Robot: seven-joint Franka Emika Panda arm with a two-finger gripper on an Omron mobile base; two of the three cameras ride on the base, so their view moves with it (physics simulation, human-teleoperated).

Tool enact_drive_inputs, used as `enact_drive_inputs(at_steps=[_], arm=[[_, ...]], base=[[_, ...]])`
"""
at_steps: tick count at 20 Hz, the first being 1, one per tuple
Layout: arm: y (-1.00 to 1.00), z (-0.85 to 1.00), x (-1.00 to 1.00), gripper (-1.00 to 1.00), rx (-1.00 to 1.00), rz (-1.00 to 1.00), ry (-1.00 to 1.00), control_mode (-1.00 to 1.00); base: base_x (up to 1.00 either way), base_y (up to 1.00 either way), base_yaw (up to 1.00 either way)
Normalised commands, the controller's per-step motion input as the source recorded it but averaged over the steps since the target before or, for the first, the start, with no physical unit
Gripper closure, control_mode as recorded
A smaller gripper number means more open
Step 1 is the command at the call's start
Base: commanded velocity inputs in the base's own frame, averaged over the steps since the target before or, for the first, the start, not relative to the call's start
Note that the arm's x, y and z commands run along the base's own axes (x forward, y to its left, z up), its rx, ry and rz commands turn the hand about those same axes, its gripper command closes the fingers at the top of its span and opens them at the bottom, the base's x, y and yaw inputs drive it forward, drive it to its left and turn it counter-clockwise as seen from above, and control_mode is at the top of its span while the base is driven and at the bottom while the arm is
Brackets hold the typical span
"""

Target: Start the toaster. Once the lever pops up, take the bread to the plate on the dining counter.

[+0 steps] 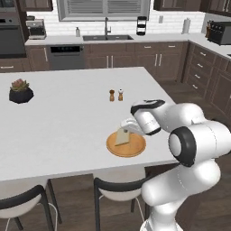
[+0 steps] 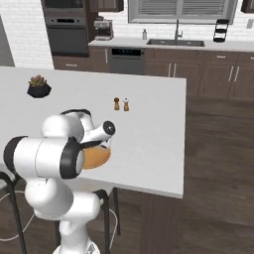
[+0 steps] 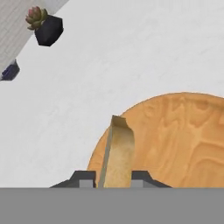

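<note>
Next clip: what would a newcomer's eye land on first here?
The white arm reaching low over the dining counter, its gripper pinching the bread on edge above the plate near the counter's front edge. Farther back stand two small shakers mid-counter and a potted succulent at its left.

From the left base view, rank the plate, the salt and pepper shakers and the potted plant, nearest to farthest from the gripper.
1. Plate, directly under the gripper, which holds the bread over it.
2. Shakers, farther back on the counter.
3. Potted plant, far left.
</note>
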Motion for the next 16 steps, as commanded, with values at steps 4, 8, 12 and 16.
enact_drive_inputs(at_steps=[4,8,12,16], arm=[[0.0,-0.32,-0.02,1.0,0.0,-0.01,-0.01,-1.0],[0.0,-0.19,-0.46,-1.0,0.0,-0.08,0.0,-1.0],[-0.08,-0.01,-0.08,-1.0,0.0,-0.17,0.01,-1.0],[-0.25,0.03,0.0,-1.0,0.0,-0.27,0.16,-1.0]], base=[[0.0,0.0,0.0],[0.0,0.0,0.0],[0.0,0.0,0.0],[0.0,0.0,0.0]])
